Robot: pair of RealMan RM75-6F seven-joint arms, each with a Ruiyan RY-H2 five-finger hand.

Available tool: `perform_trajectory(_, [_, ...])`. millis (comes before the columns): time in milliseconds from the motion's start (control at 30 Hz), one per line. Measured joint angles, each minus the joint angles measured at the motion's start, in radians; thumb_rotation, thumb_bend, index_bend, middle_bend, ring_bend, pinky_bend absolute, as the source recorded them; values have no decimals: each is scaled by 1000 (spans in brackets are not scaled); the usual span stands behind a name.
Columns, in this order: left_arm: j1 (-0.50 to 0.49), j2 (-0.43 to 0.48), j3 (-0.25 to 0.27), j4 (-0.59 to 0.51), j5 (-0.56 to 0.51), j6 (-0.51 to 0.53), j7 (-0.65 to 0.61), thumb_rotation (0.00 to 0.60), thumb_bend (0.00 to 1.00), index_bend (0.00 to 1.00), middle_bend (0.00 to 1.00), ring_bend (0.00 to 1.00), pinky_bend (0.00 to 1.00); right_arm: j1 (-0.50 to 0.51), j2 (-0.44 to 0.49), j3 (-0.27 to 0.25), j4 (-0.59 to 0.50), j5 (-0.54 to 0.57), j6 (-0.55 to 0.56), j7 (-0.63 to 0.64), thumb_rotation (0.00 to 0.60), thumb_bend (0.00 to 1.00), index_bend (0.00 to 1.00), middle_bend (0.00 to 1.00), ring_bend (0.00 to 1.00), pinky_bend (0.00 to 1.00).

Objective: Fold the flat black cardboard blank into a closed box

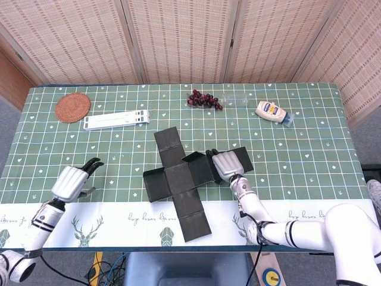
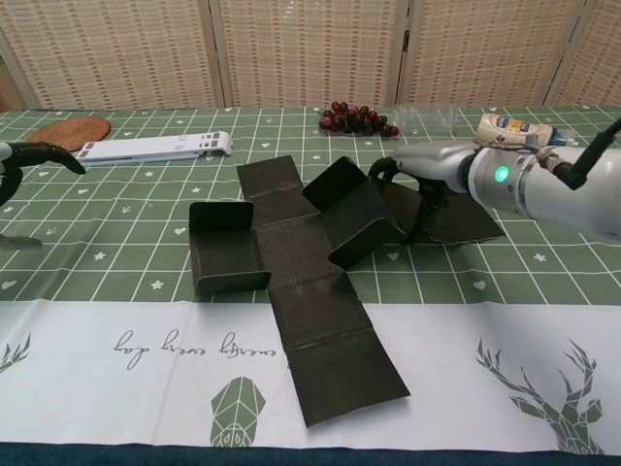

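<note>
The black cardboard blank [image 1: 177, 180] [image 2: 291, 254] lies as a cross at the table's middle. Its left arm has side walls raised [image 2: 225, 248], and its right arm is tipped up off the cloth [image 2: 357, 216]. My right hand [image 1: 225, 164] [image 2: 419, 175] grips that right arm, fingers over the top and thumb down against the panel beyond it. My left hand [image 1: 74, 180] [image 2: 23, 157] hovers near the left front edge, well apart from the blank, fingers apart and holding nothing.
At the back are a woven coaster [image 1: 72, 107], a white folding stand [image 1: 117, 120] [image 2: 155, 148], a bunch of grapes [image 1: 204, 99] [image 2: 355, 118], a clear bottle [image 1: 237, 99] and a mayonnaise bottle [image 1: 272, 111] [image 2: 514, 128]. A white deer-print strip [image 2: 146, 340] runs along the front edge.
</note>
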Motion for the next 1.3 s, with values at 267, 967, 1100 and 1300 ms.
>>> perform_trajectory(267, [-61, -126, 1, 157, -20, -45, 33, 600, 162, 35, 100, 660, 857, -31, -11, 7, -9, -83, 22, 18, 600, 353, 323, 430, 844, 1000])
perform_trajectory(967, [-135, -302, 17, 236, -44, -4, 23, 600, 113, 27, 92, 673, 867, -83, -71, 60, 23, -196, 51, 66, 600, 361, 333, 441, 844, 1000])
perform_trajectory(1100, [-141, -311, 18, 235, -52, -7, 4, 600, 113, 27, 92, 673, 868, -90, -79, 70, 30, -205, 46, 74, 600, 361, 333, 442, 844, 1000])
perform_trajectory(1300, [-158, -327, 12, 216, -64, -10, -26, 600, 113, 26, 92, 673, 874, -95, -98, 80, 52, -221, 38, 81, 600, 361, 333, 446, 844, 1000])
